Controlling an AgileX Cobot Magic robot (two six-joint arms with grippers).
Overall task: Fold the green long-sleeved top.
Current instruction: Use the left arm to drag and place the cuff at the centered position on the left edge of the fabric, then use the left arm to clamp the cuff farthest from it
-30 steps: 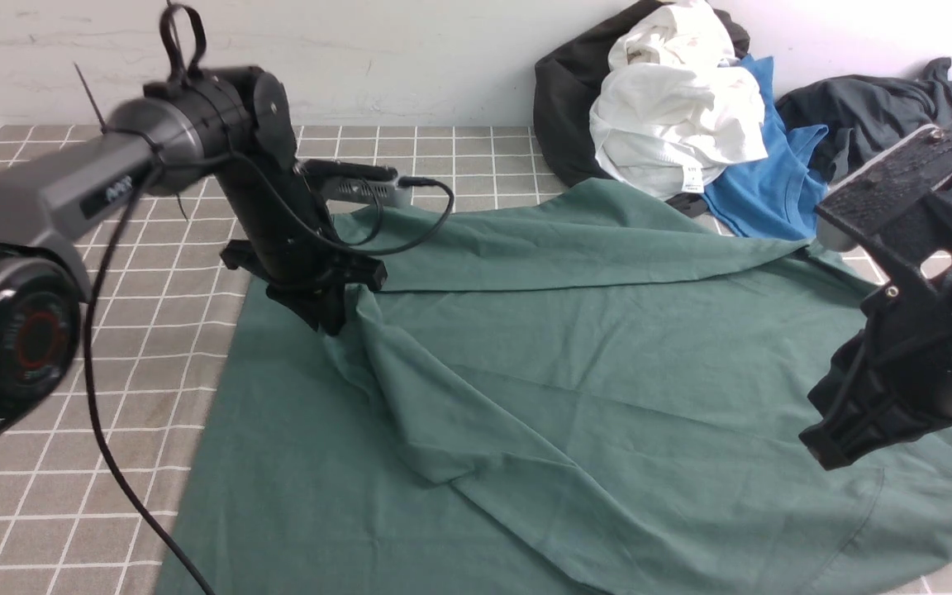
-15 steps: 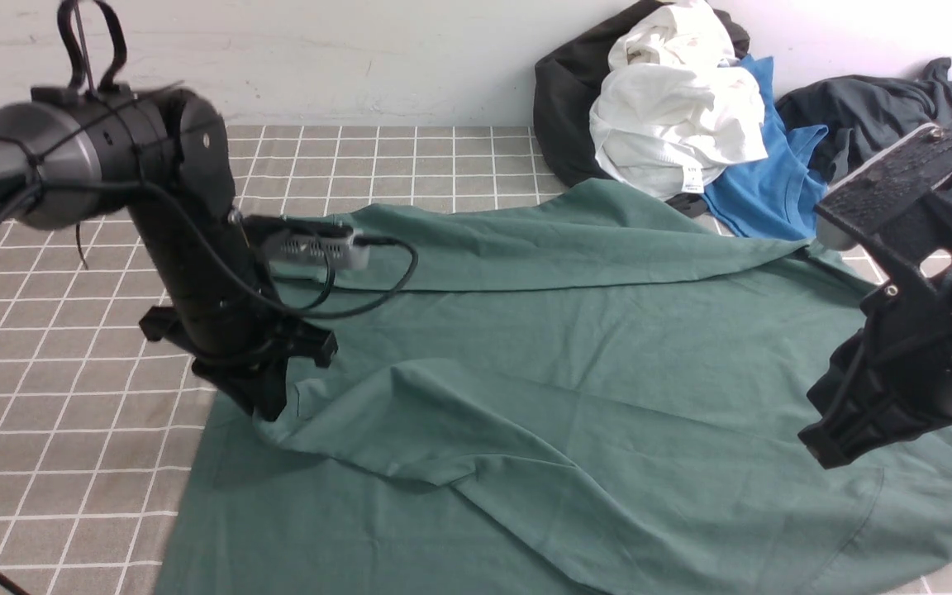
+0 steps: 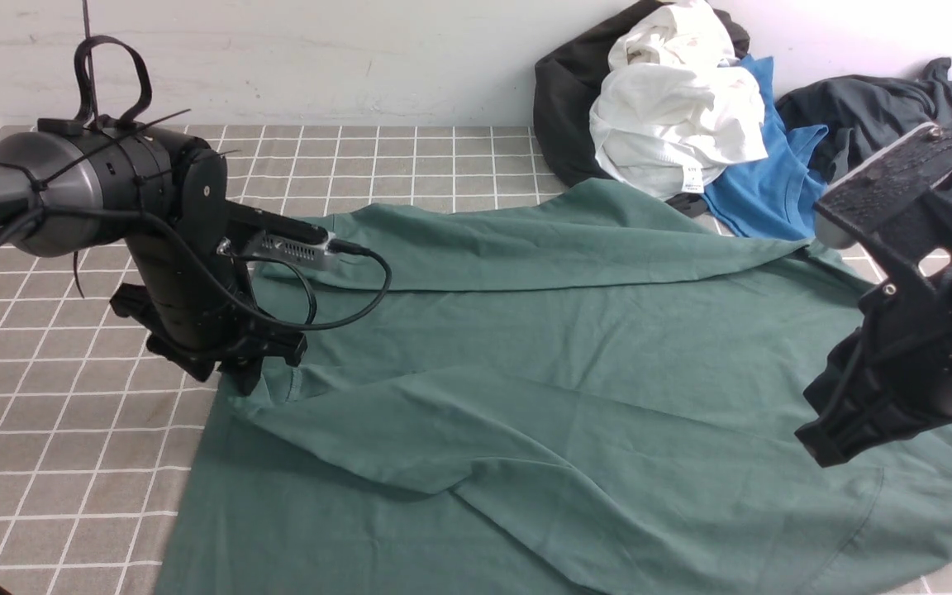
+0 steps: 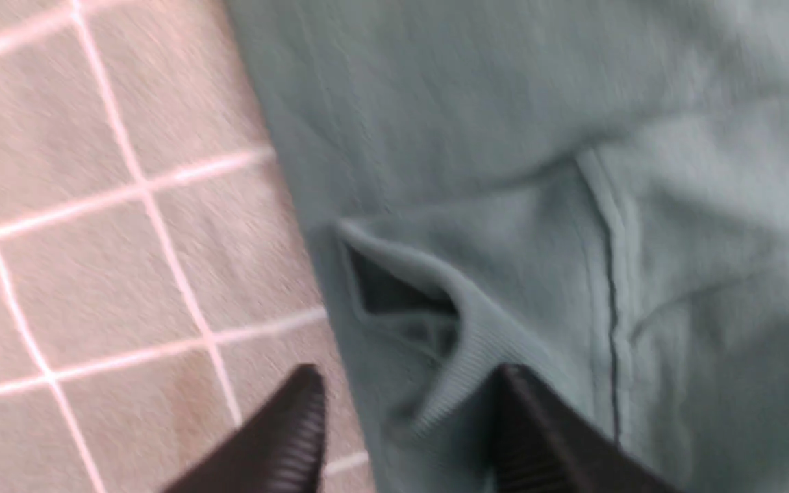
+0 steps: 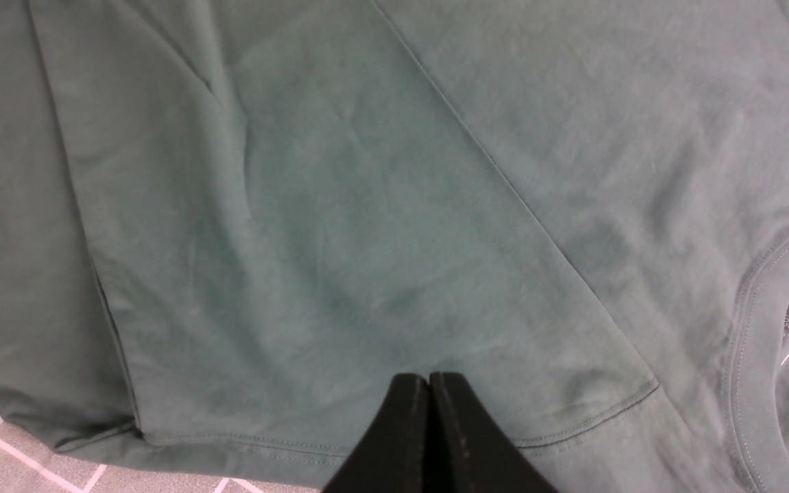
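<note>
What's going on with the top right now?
The top lies spread but rumpled on the table, with a sleeve folded across it. The left gripper is open at the top's left edge, with the cuff between its jaws but not clamped. The right gripper is shut on nothing, hovering above the top's right side. No neat fold shows yet. Other clothes are piled at the back.

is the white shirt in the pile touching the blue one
Touching. The front view shows the white shirt lying on the blue shirt, overlapping its edge.
</note>
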